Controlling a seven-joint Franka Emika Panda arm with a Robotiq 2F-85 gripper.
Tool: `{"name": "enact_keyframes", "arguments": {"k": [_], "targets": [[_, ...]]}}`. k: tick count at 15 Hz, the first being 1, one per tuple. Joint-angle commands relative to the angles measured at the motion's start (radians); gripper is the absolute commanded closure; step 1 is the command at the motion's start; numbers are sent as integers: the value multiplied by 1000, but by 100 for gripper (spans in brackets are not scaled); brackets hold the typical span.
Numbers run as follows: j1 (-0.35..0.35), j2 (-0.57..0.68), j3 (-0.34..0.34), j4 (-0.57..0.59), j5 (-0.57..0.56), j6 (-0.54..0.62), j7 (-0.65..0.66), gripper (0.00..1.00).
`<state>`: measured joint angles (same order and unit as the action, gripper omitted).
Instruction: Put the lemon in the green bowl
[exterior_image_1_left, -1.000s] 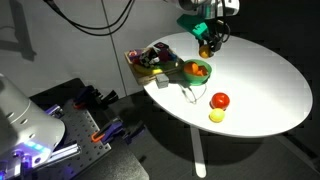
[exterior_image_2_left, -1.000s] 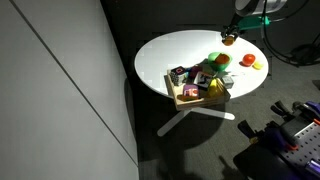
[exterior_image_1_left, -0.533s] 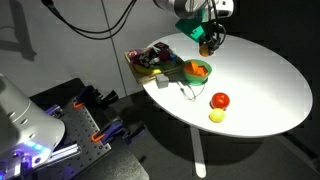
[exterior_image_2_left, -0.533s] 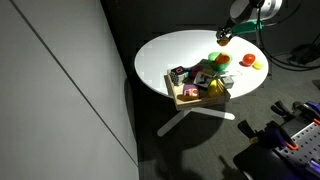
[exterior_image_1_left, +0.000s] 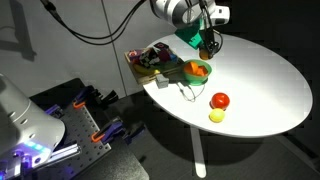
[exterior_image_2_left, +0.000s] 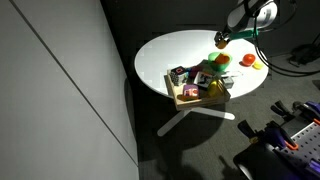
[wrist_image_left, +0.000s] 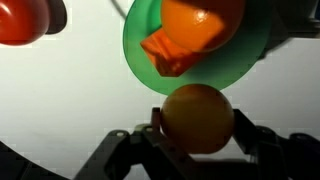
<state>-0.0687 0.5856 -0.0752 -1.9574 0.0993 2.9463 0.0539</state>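
One lemon (wrist_image_left: 197, 117), roundish: clamped from both sides between the dark fingers (wrist_image_left: 247, 132) of the pincer (wrist_image_left: 198, 128), clear of the white table (wrist_image_left: 70, 110) (no contact with the top to be seen). Placed, in the wrist view, right at the rim of the green bowl (wrist_image_left: 135, 55), not inside it.

One green bowl, small, round, shallow: filled with an orange fruit (wrist_image_left: 200, 20) and an orange angular piece (wrist_image_left: 162, 55) (kind not discernible).

One red fruit (wrist_image_left: 25, 20): on the table, apart from the bowl; just beside a yellow fruit (exterior_image_1_left: 216, 116) in an exterior view.

One light wood-coloured tray (exterior_image_1_left: 150, 58) of mixed items: at the table's edge, close beside the bowl, in both exterior views.

One pincer, narrowed onto the lemon: raised over the table near the bowl in both exterior views, arm (exterior_image_1_left: 175, 10) reaching in from above.

One table, round, white: on a single central stem (exterior_image_1_left: 197, 150).
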Motion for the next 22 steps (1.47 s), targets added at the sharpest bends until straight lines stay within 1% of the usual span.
{"name": "enact_keyframes", "arguments": {"k": [1,8,21,22], "targets": [[1,0,8,-1,-5,13,11,56],[-7,-6,44,-14,2,3,1,56],[-5,16,44,-29,-3,-3,0,56],[-5,14,44,-31,-3,-3,0,8]]}}
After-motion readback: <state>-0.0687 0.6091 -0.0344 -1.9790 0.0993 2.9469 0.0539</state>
